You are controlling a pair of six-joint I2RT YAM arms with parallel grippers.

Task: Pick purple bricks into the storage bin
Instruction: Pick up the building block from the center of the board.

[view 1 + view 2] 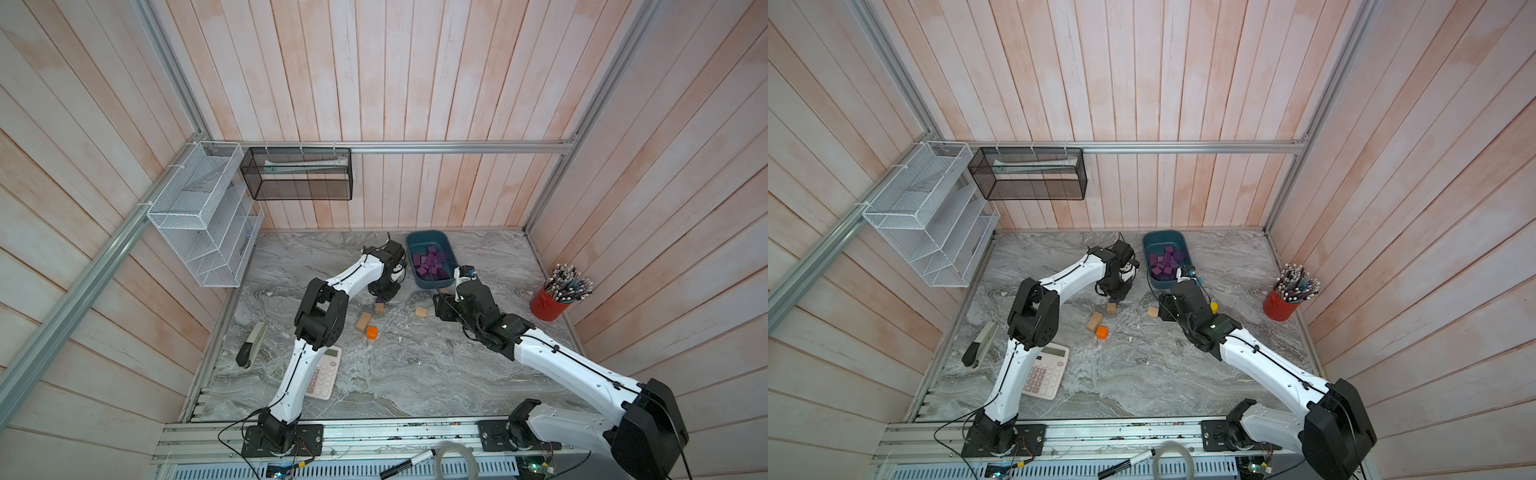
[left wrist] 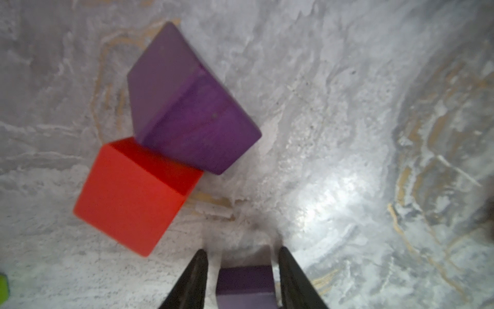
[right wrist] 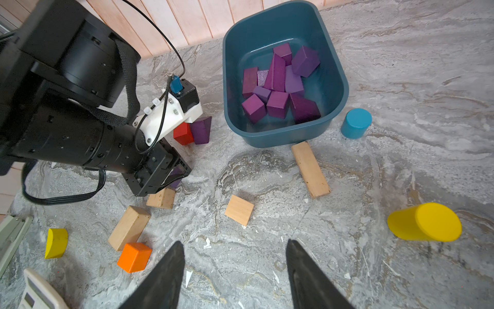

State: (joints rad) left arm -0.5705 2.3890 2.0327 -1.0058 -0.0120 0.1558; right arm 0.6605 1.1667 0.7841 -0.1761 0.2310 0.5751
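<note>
Your left gripper (image 2: pixel 242 278) straddled a small purple brick (image 2: pixel 244 283) without clear contact; a loose pinch could drop it short of the storage bin (image 3: pixel 338 80) near the table's far edge. Your right gripper (image 3: pixel 235 270) hung open, empty.

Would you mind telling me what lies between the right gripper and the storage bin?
In the right wrist view, a square tan block and a long tan bar lie between the right gripper and the storage bin.

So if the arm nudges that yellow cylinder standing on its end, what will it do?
The yellow cylinder stands on its flat end on the smooth marble tabletop, so a nudge would probably slide or tip it. It looks like rigid painted wood, so unlikely to deform. Its glossy paint may be somewhat slippery.
</note>
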